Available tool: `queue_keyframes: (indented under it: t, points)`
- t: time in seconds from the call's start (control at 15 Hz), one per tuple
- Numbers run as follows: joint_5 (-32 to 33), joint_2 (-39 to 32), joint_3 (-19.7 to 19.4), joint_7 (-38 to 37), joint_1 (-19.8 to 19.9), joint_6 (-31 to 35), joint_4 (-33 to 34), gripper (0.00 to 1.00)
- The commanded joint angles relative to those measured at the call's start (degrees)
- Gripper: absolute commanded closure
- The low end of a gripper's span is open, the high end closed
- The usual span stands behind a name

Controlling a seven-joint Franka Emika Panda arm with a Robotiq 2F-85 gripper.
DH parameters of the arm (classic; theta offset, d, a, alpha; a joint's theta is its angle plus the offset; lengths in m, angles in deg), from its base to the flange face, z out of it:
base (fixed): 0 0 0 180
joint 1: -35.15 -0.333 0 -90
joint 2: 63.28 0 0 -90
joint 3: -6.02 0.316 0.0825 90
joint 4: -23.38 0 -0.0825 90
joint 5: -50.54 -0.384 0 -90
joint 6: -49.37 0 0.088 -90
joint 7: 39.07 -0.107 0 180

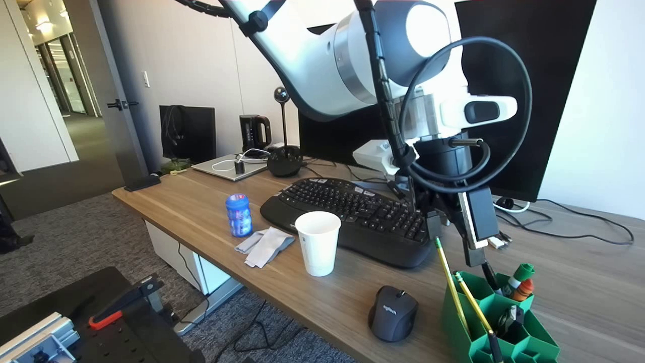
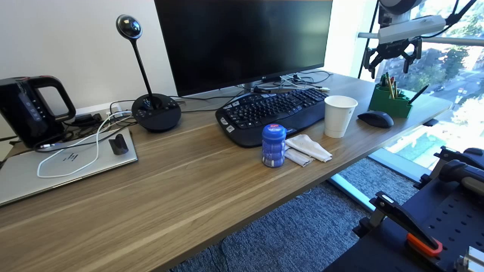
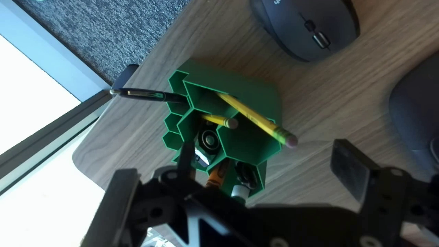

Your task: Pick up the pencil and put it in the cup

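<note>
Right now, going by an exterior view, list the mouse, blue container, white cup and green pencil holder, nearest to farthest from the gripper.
1. Green pencil holder: below the gripper.
2. Mouse: beside the holder, apart from it.
3. White cup: past the mouse, standing upright.
4. Blue container: past the cup, farthest of these.

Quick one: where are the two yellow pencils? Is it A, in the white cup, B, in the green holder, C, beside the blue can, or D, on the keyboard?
B: the wrist view shows both yellow pencils standing tilted in the green holder.
</note>
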Motion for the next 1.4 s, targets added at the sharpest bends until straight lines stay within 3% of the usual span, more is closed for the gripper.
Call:
queue_keyframes:
  t: [0.0,0.6,1.33]
  points:
    - [-1.29,4.2,0.21,1.25,0.56,-1.15,-3.19,0.0]
    - [-0.78,7.73,0.27,1.33,1.3,-1.51,-7.51,0.0]
    - [-0.41,6.47,0.04,0.35,0.99,-1.31,-7.02,0.0]
